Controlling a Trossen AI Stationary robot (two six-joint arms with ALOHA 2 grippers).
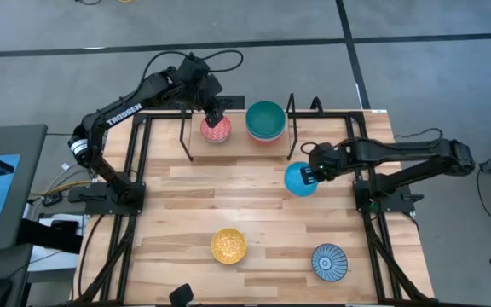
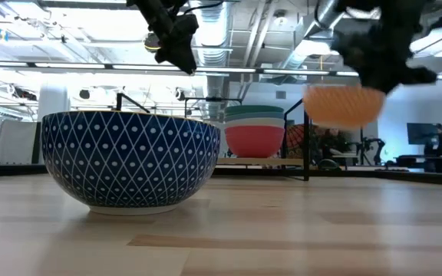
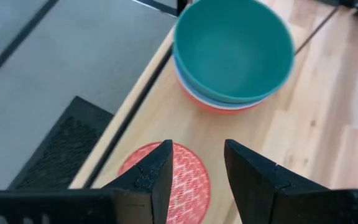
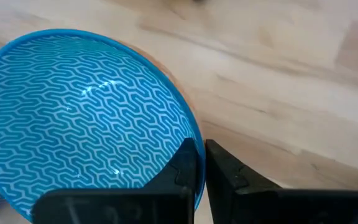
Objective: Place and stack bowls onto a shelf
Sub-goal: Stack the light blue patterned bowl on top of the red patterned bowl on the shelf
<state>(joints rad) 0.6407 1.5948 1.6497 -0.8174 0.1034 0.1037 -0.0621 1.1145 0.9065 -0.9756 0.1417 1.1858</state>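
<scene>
Right hand (image 1: 314,173): I see its fingers pinched on the rim of the blue patterned bowl (image 1: 300,180); in the low view that bowl hangs clear of the surface (image 1: 186,205), its underside orange.
Left hand (image 1: 215,117): I read its fingers as spread with nothing between them; it hovers above the pink-red patterned bowl (image 1: 216,130).
Shelf (image 1: 237,145): light plank at the far edge of the surface, on black wire legs; the pink-red patterned bowl sits on its left part.
Stack (image 1: 266,121): teal bowl on top, a light blue rim and a red-orange bowl under it in the left wrist view; it stands on the shelf just right of the pink-red bowl.
Yellow patterned bowl (image 1: 228,246): near part of the surface, around the middle.
Blue-white striped bowl (image 1: 329,261): near right, well apart from the yellow one.
</scene>
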